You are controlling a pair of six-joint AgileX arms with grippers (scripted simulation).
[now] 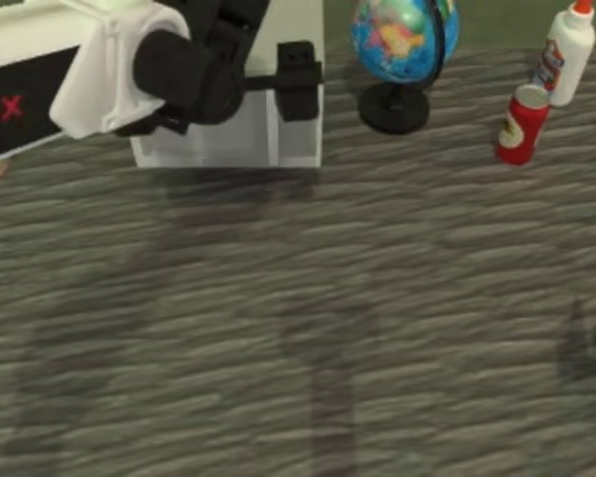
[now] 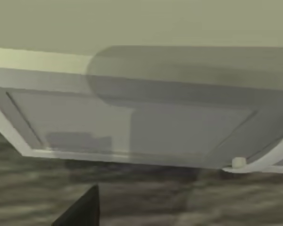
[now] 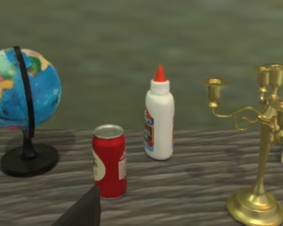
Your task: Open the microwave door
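Grey wood-grain table (image 1: pixel 377 328); olive-green backdrop (image 3: pixel 179 37) behind

A globe (image 1: pixel 405 40) stands on a black round foot near the far edge of the table (image 1: pixel 298 328). It is blue with bits of other colours. To its right stands a red can (image 1: pixel 521 124), upright, with a silver top. Just beside the can, a little farther back, stands a white glue bottle (image 1: pixel 566 55) with an orange tip. A gold candle holder (image 3: pixel 262 141) with curly arms stands farther right.
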